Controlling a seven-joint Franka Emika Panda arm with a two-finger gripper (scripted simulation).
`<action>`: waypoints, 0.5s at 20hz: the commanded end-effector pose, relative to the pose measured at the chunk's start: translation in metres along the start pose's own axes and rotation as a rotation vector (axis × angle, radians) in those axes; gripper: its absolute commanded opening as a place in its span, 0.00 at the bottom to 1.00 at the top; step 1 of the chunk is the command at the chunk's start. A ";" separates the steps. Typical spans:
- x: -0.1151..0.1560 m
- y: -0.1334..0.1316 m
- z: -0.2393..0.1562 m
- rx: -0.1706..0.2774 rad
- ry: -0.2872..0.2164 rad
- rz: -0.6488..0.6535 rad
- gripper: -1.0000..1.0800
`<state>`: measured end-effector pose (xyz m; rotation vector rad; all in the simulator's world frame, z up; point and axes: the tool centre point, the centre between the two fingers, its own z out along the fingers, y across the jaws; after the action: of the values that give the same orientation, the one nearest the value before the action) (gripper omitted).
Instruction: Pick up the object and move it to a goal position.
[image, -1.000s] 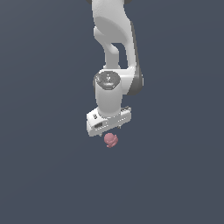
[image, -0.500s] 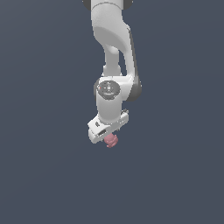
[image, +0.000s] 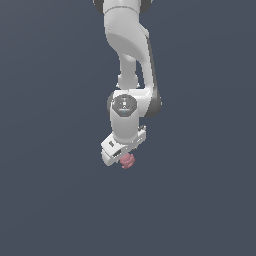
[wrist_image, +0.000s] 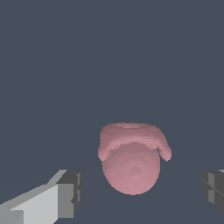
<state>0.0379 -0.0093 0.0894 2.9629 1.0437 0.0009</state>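
Fingers (wrist_image: 70, 192) of the gripper (wrist_image: 140, 192) are seen spread apart, one on each side of the pink blob (wrist_image: 132, 159), with clear gaps left, so nothing is clamped yet. Such straddling is judged to be preparation for a grasp. In the exterior view the blob (image: 127, 161) sits just beneath the tilted gripper (image: 122, 156). A matte, lumpy, roundish form with a flared, folded upper rim is shown against the white arm.

**A Plain Slate-Grey Void**

The backdrop (image: 45, 200) is one flat, dark blue-grey field running from twelve o'clock round to six and back. It shows no seam between wall and floor. Light falls evenly across it. The wrist view shows the same uniform grey surface (wrist_image: 109, 57) throughout.
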 end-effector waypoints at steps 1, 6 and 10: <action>0.000 0.000 0.005 0.000 -0.001 0.000 0.96; -0.001 -0.001 0.030 0.000 0.000 -0.003 0.96; -0.001 -0.001 0.046 0.000 0.000 -0.005 0.96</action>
<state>0.0363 -0.0090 0.0483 2.9614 1.0503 -0.0020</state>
